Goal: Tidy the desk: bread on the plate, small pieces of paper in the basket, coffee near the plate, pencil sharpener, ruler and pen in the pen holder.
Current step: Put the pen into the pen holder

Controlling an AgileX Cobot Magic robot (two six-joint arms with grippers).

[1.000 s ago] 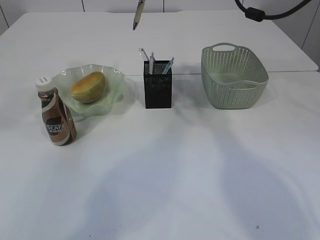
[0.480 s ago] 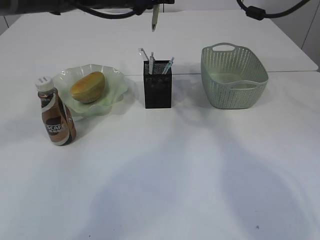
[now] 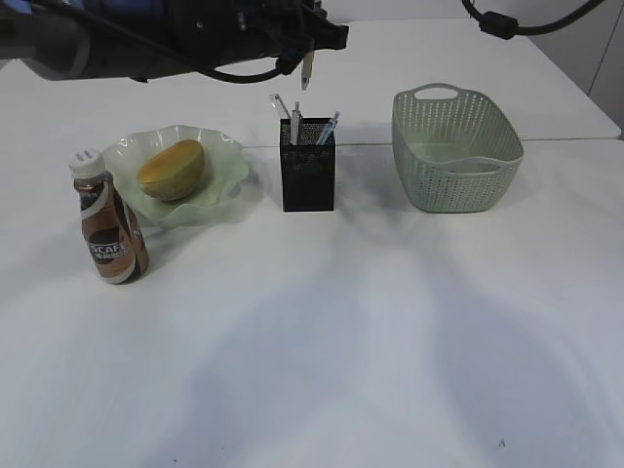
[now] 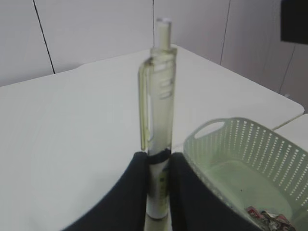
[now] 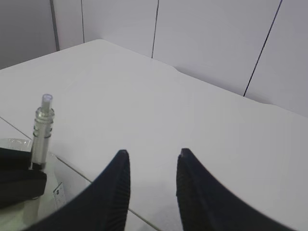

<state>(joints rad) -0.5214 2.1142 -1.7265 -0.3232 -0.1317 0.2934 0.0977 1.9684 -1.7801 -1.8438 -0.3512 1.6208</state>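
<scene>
My left gripper is shut on a pale pen that hangs tip-down just above the black mesh pen holder. In the left wrist view the pen stands upright, pinched between the jaws of the left gripper. Slim items stick out of the holder; I cannot tell which is the ruler, and the pencil sharpener is hidden. The bread lies on the green plate, with the coffee beside it. Pieces of paper lie in the basket. My right gripper is open and empty.
The left arm stretches across the top left above the plate. A black cable hangs at the top right. The white desk extends toward the camera.
The left arm has come into view from the top. The pen has moved right and then down, closer to the pen holder's mouth. The right gripper has stayed as it was.
</scene>
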